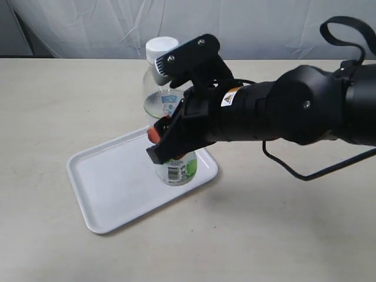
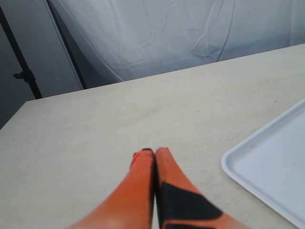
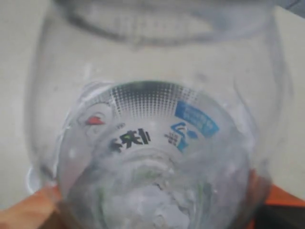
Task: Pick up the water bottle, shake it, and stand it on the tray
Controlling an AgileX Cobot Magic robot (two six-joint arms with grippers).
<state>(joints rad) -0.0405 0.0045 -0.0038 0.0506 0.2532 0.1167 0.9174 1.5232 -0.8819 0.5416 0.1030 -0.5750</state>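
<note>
Three views, taken in turn.

Exterior view. Pale table point(image 1: 282, 235) backed by white cloth point(image 1: 88, 23) along the far edge. Black cable point(image 1: 294, 170) trailing over the table on the right. Bulky right arm point(image 1: 294, 111) extended from the right past the middle, masking the mid-section of the water bottle point(image 1: 178, 169). Bottle upright: white cap point(image 1: 161, 48) clear above the arm, labelled lower half below it, base at the right corner of the tray point(image 1: 111, 182). Contact of base with tray floor: cannot tell. Grip: right gripper point(image 1: 160, 147) clamped on the bottle at the label, one finger on the near side, the other hidden behind the bottle.

Left wrist view. Only view with the left gripper point(image 2: 153, 153): orange fingers point(image 2: 143, 167) pressed together, nothing between them, over bare table point(image 2: 119, 114). One rounded corner of the tray point(image 2: 271, 176) near the fingertips, not touched. Cloth point(image 2: 167, 33) and a dark stand point(image 2: 21, 71) beyond the table edge.

Right wrist view. Bottle point(image 3: 152, 143) close up, filling the frame, printed label visible through the clear wall, cap blurred. Orange fingers point(image 3: 33, 210) touching the bottle wall on both sides, a detail masked in the exterior view. Tray and bottle base out of sight here, the base shown only by the exterior view.
</note>
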